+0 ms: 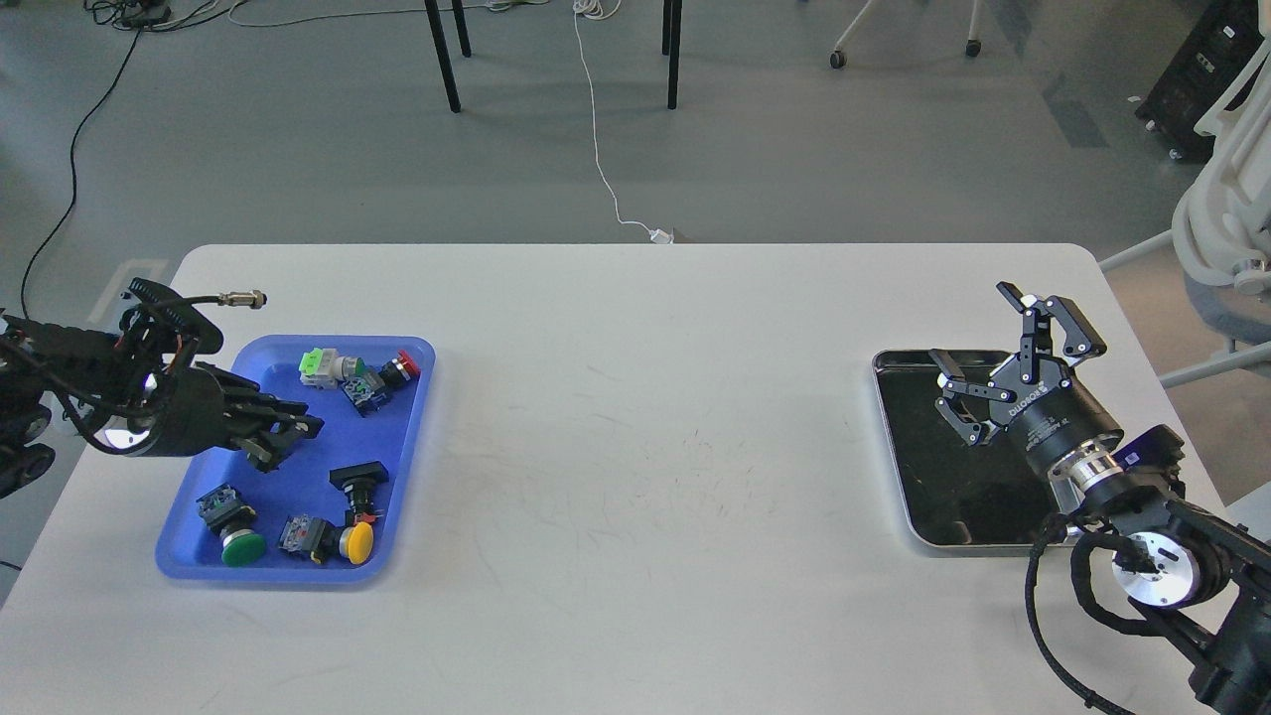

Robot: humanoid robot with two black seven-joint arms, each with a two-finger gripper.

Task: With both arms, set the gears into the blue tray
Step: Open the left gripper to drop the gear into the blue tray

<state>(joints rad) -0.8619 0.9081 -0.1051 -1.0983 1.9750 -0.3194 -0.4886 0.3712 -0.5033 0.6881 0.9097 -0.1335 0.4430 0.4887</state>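
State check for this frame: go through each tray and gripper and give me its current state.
blue tray: flat on the table, holding push-button switches
silver tray: flat, nothing visible inside
left gripper: over the blue tray, fingers indistinct
right gripper: open, empty, above the silver tray

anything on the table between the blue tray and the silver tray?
No. In the head view the stretch of white table between the blue tray and the silver tray is bare apart from faint scuff marks.

A white table point(635, 447) stands on grey floor point(298, 129), with black chair legs point(444, 55) and a white cable point(596, 129) beyond.
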